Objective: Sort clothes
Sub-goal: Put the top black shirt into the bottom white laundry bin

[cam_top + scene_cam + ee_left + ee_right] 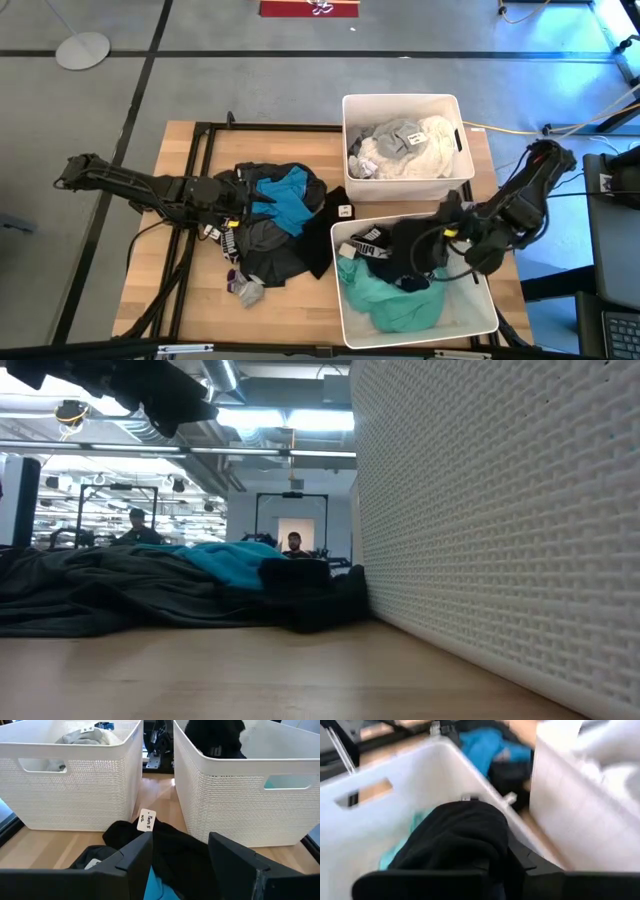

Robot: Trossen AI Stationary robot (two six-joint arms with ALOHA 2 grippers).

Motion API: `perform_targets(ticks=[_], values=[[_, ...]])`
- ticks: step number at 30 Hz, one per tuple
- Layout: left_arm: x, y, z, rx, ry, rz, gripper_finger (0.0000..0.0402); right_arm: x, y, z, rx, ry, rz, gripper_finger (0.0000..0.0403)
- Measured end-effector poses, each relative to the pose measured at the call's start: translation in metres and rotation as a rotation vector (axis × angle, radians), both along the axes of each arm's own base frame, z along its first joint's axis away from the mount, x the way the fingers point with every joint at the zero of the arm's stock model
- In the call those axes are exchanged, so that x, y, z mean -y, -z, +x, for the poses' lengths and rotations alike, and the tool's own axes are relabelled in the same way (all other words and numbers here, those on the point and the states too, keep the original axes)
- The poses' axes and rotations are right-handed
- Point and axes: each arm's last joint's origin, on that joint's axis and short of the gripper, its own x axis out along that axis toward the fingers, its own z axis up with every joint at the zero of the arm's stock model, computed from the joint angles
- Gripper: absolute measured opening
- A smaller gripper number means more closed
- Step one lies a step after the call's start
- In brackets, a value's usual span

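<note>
High view shows the clothes split three ways. A loose pile [275, 225] of dark grey, black and bright blue garments lies at the centre-left of the wooden table [190, 300], with a small grey sock [243, 290] at its lower edge. White, cream and light grey pieces [405, 145] fill the upper white bin [352, 150] right of centre. The lower white bin [345, 310] at lower right holds a teal garment [390, 295] and dark items, one with white lettering [368, 245].

A black garment [415, 250] hangs over that lower bin in the right gripper [450, 235]; in the right wrist view the same black cloth [457, 837] bunches between the fingers, which are clamped on it above the bin's inside.

The left gripper [240, 200] reaches in from the left of the frame, well above the pile's left part. In the left wrist view its fingers [132, 862] stand spread apart, empty, over black cloth carrying a small white tag [146, 820], facing the two bins.

The low view shows the pile [150, 585] against the bin wall [500, 520], with two people far back in the room.
</note>
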Motion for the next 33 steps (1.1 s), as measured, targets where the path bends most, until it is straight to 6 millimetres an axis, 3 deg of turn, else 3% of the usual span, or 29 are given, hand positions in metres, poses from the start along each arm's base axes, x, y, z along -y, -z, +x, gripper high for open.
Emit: perform_targets(ticks=[11,17,24,30,33], values=[[0.0,-0.002,0.001,0.021,0.002,0.004,0.0182,-0.01,0.049,0.002,-0.208,0.11,0.193,0.003],[0.0,-0.002,0.001,0.024,0.002,0.003,0.0182,-0.007,0.053,0.0,-0.214,0.188,0.249,0.0104],[0.0,-0.004,0.001,0.042,0.002,0.0,0.0182,0.001,0.018,-0.006,-0.349,0.143,0.449,0.0203],[0.0,-0.005,0.001,0.051,0.002,-0.001,0.0182,0.011,-0.028,-0.008,-0.304,0.106,0.625,0.022],[0.0,-0.004,0.002,0.048,0.002,-0.002,0.0182,0.018,-0.043,-0.01,-0.267,0.102,0.617,0.022]])
